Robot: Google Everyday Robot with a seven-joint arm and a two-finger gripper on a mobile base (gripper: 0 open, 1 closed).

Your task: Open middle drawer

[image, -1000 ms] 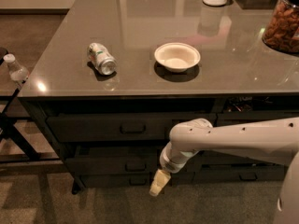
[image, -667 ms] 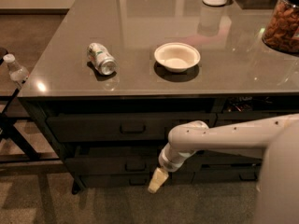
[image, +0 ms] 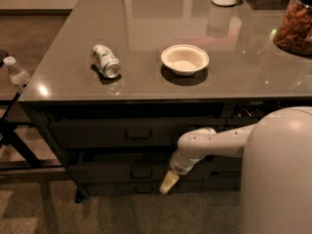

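Note:
The middle drawer (image: 107, 172) is the wide dark grey front in the middle of the stack under the counter, with a small dark loop handle (image: 141, 172) at its centre. It sits partly pulled out, with a dark gap above its front. My gripper (image: 168, 182), pale yellow at the tip of the white arm (image: 204, 145), hangs in front of the drawer's lower edge, a little right of and below the handle. It holds nothing that I can see.
A taller drawer (image: 97, 133) lies above and a slim one (image: 112, 189) below. On the counter (image: 243, 82) lie a tipped can (image: 105, 61), a white bowl (image: 185, 59) and a jar of nuts (image: 295, 26). A bottle (image: 15, 73) stands at left.
The gripper has drifted slightly right and up in my view, and my arm's white body now fills more of the lower right. The drawer has not moved.

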